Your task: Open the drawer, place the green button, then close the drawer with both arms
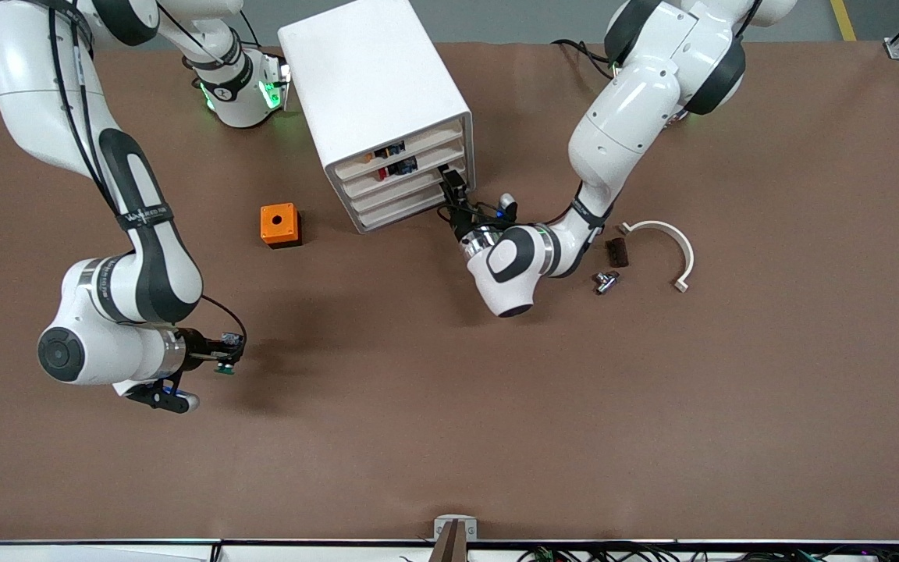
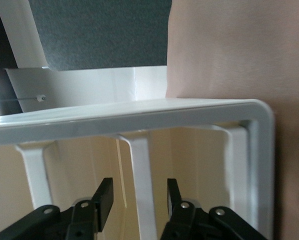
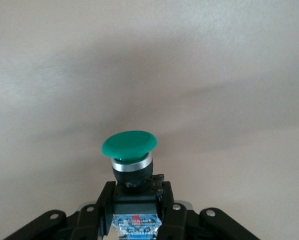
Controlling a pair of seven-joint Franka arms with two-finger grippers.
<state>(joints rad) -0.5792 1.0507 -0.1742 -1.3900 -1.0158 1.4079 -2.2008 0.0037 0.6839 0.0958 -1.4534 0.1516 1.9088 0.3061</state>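
The white cabinet (image 1: 375, 78) stands at the back middle of the table with its four drawers pushed in. My left gripper (image 1: 453, 187) is at the front of the third drawer (image 1: 399, 195), at the end toward the left arm. In the left wrist view this gripper (image 2: 139, 192) is open, with its fingers on either side of a white rib (image 2: 142, 170) of the drawer front, not touching it. My right gripper (image 1: 227, 355) is shut on the button (image 1: 223, 368) and holds it above bare table toward the right arm's end. The green cap (image 3: 129, 144) points away from the fingers (image 3: 100, 200).
An orange cube with a hole (image 1: 280, 225) lies beside the cabinet toward the right arm's end. A white curved clamp (image 1: 672, 250), a small black part (image 1: 616, 251) and a metal fitting (image 1: 605, 281) lie near the left arm's wrist.
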